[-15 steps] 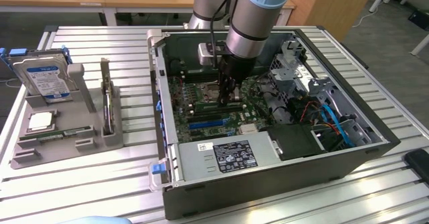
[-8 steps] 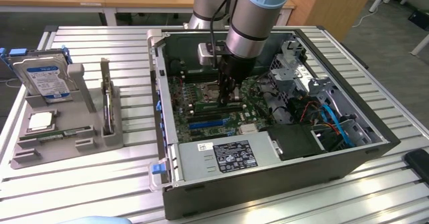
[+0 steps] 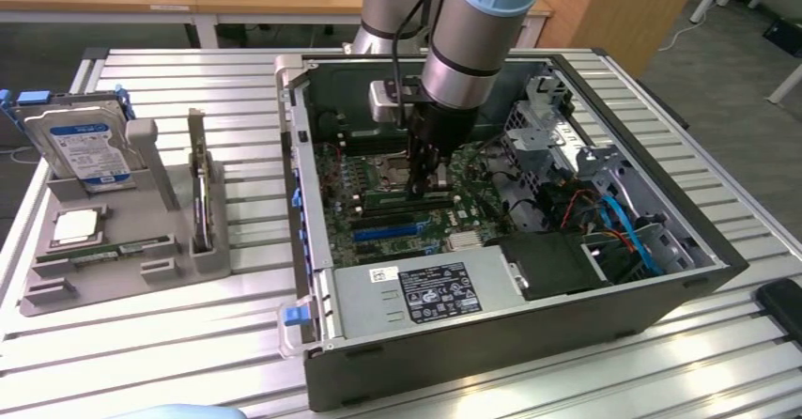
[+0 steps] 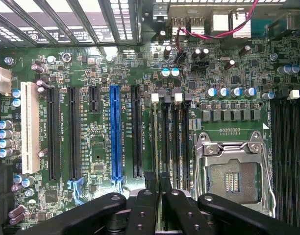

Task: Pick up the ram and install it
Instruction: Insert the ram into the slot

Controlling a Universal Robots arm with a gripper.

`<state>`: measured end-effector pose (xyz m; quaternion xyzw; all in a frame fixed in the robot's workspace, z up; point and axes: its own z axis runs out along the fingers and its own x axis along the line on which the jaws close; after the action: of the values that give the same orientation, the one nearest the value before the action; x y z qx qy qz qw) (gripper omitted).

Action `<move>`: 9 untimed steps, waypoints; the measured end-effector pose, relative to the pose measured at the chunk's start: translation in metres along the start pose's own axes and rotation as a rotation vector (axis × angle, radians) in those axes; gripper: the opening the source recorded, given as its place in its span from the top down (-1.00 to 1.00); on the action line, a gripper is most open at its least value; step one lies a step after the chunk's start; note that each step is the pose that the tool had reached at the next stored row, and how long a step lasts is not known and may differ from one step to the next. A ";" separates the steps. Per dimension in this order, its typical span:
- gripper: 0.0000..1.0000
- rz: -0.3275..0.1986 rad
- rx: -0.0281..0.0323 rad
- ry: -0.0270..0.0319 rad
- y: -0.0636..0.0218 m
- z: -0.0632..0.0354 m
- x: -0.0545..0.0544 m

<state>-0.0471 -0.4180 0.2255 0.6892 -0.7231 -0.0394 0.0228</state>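
Observation:
My gripper point(image 3: 430, 190) reaches straight down into the open computer case point(image 3: 527, 339), over the green motherboard point(image 3: 376, 214). In the wrist view its black fingers point(image 4: 149, 188) are shut on the ram point(image 4: 156, 142), a thin green stick seen edge-on. The ram stands upright along a long memory slot with a white clip point(image 4: 155, 97) at its far end, just beside the empty processor socket point(image 4: 232, 172). I cannot tell whether it is fully seated. A second green stick point(image 3: 126, 248) lies in the grey holder point(image 3: 188, 269) outside the case.
The grey holder also carries a silver hard drive point(image 3: 85, 147), a square processor chip point(image 3: 75, 224) and an upright card point(image 3: 198, 189). Inside the case are the power supply point(image 3: 426, 292), drive cage point(image 3: 551, 123) and blue and orange cables point(image 3: 621, 226). A blue expansion slot point(image 4: 115, 132) lies nearby.

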 end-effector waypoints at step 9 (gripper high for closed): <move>0.74 0.000 0.0091 -0.0005 0.0005 0.0002 0.000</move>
<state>-0.0476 -0.4180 0.2254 0.6893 -0.7233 -0.0362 0.0195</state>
